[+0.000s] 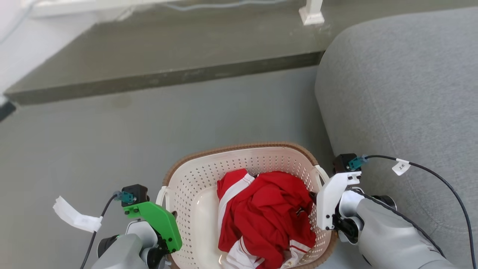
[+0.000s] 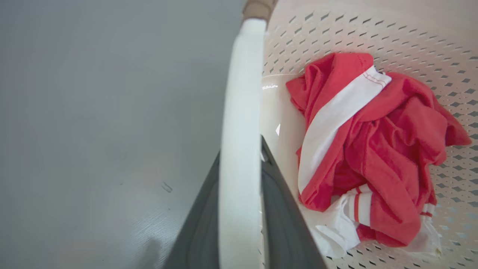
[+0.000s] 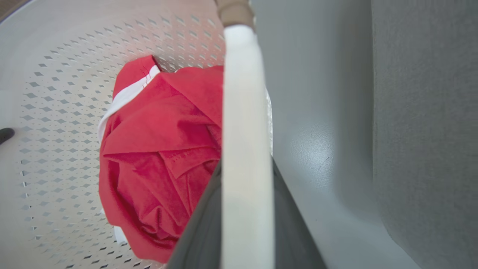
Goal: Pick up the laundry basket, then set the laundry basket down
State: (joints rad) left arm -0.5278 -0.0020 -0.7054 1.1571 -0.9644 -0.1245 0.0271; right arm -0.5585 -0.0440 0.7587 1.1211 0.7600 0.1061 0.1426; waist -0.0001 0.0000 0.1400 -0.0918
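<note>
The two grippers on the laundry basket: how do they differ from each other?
The left gripper wears a green cover; the right gripper a white cover. The left gripper has bare floor beside it; the right gripper has a grey sofa. Each clasps a white loop handle of the laundry basket.

Smooth, faintly glossy perforated plastic laundry basket [image 1: 194,179], soft matt red-and-white cloth [image 1: 269,213], coarse matt grey fabric sofa [image 1: 403,93]
</note>
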